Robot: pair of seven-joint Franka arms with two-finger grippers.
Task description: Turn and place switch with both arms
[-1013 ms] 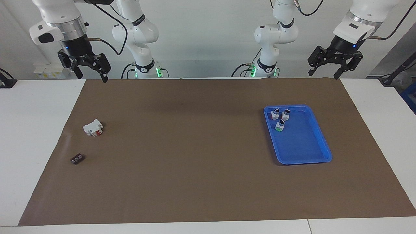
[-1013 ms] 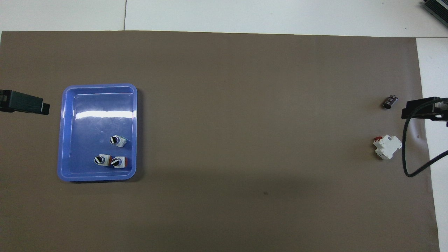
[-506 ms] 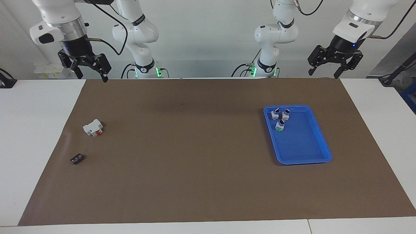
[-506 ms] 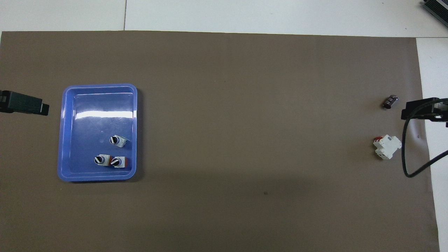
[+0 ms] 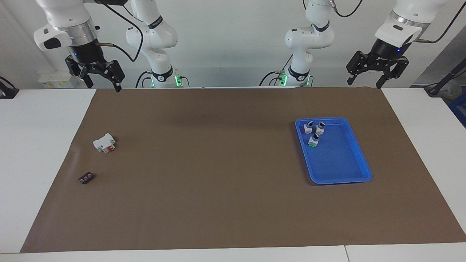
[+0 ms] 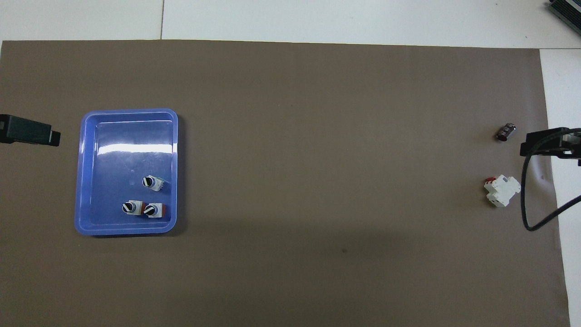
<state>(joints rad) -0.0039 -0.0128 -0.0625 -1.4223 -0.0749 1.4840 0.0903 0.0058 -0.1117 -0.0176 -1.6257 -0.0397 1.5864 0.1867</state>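
The switch [image 5: 313, 140], white with a green base and a black-and-silver knob, stands in the blue tray [image 5: 340, 181], in its half nearer the robots. It also shows in the overhead view [image 6: 152, 182]. My left gripper [image 5: 364, 83] is open and empty, raised over the middle of the mat's edge at the left arm's end and apart from the tray. My right gripper [image 5: 103, 86] is open and empty, raised over the middle of the mat's edge at the right arm's end. Both arms wait.
Two red-based switches [image 5: 308, 127] [image 5: 320, 126] stand in the tray, nearer the robots than the green one. A larger white block with a red part [image 5: 104, 142] and a small black part [image 5: 86, 178] lie at the right arm's end. A brown mat [image 5: 218, 174] covers the table.
My left gripper has barely moved. The right gripper and all objects have stayed put.
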